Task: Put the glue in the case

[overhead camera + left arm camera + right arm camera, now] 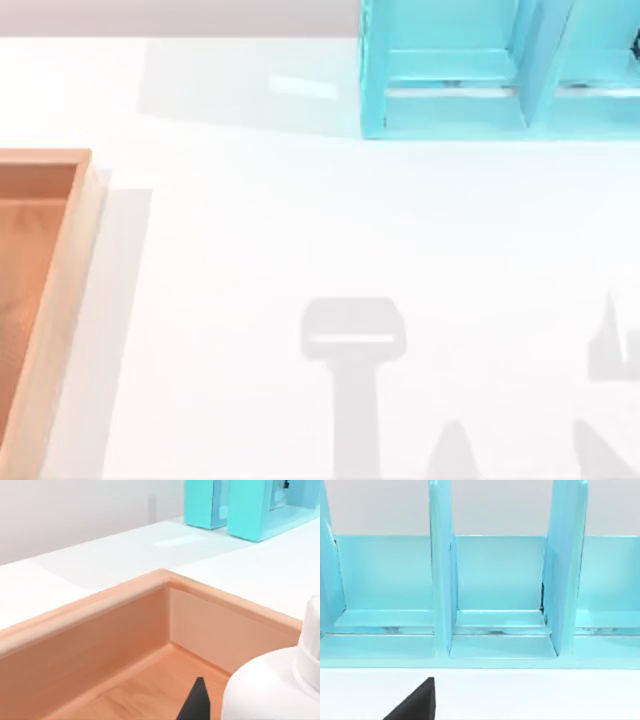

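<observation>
Glue, a white rounded bottle (270, 690), rests in the wooden tray (62, 300) at left, beside my left gripper (197, 705). Case (450, 80) stands far right. Finger spacing: cannot tell.

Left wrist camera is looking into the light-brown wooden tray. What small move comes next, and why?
Probably ease the left gripper toward the white glue bottle to straddle it. The bottle appears to sit inside the light-brown wooden tray, close beside the dark fingertip, while the turquoise divided case stands well apart.
</observation>
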Tool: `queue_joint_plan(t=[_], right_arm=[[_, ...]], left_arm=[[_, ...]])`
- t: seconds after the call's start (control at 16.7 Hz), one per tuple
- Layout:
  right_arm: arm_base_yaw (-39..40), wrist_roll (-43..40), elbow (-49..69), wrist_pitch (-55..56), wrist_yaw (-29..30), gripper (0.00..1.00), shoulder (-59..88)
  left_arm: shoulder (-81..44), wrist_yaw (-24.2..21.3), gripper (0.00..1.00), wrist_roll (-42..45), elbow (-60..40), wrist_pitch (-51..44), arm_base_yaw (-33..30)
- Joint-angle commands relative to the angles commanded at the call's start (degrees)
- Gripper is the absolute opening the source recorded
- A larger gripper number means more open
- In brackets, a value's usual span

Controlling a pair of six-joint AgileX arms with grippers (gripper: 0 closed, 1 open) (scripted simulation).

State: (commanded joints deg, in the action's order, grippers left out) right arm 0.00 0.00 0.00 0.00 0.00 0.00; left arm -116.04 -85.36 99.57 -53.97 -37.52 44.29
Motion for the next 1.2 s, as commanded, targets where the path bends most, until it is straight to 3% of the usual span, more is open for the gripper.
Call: queue_joint_plan(t=[0.12, 0.9, 1.2], right_arm=[[0.00, 0.00, 0.00, 0.00, 0.00, 1.00, 0.00], [0.00, 0.00, 0.00, 0.00, 0.00, 1.00, 0.00], [0.00, 0.00, 0.00, 0.00, 0.00, 1.00, 0.00]], left_arm=[[0.00, 0.00, 0.00, 0.00, 0.00, 0.00, 0.00], [0.00, 0.00, 0.98, 0.00, 0.00, 0.00, 0.00], [0.00, 0.00, 1.00, 0.00, 0.00, 0.00, 0.00]])
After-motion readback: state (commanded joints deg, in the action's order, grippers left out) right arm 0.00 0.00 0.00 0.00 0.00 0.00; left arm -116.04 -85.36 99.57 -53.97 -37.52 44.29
